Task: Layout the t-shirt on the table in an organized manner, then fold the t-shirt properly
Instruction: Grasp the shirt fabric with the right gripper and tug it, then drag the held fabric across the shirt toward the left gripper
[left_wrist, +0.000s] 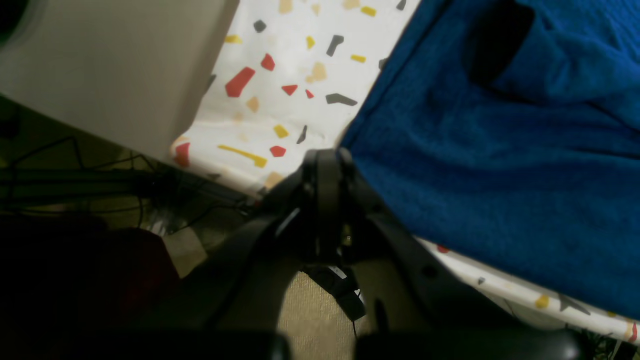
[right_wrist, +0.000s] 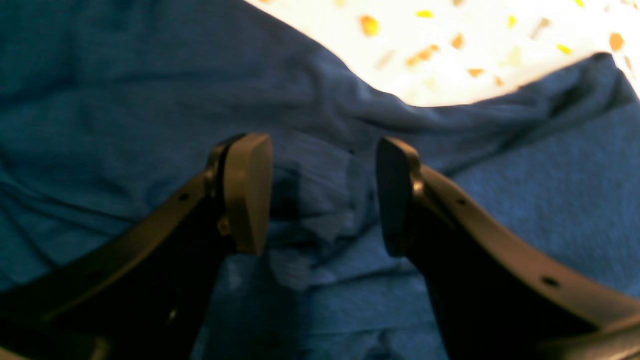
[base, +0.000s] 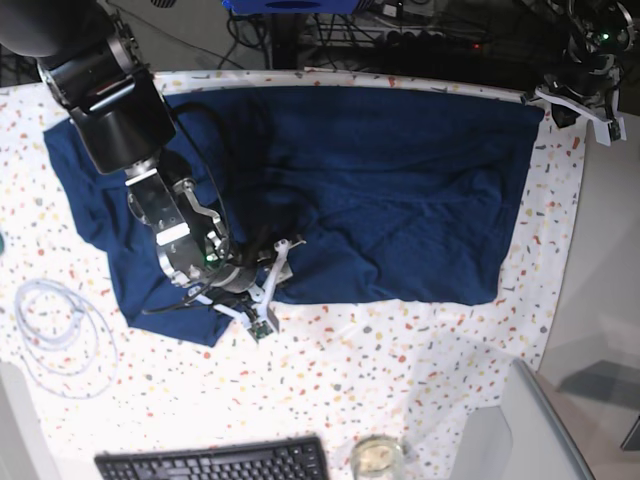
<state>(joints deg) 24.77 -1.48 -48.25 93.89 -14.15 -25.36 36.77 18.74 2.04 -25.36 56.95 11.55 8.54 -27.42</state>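
The dark navy t-shirt (base: 380, 200) lies spread across the table (base: 400, 350), with wrinkles and a bunched lower left part. My right gripper (base: 262, 290) hovers over the shirt's near edge. In the right wrist view it (right_wrist: 325, 195) stands open, its pads (right_wrist: 247, 192) on either side of a raised fold of the t-shirt (right_wrist: 100, 100). My left gripper (base: 565, 100) is at the table's far right corner. Seen from the left wrist, it (left_wrist: 326, 157) is shut, with the corner of the t-shirt (left_wrist: 500, 165) lying below its fingertips right at the table (left_wrist: 280, 75) edge.
A black keyboard (base: 215, 462) lies at the near edge, with a small glass (base: 378, 458) to its right. A coil of white cable (base: 55, 325) rests at the left. A grey slab (base: 500, 430) stands at the near right corner. Cables hang behind the far edge.
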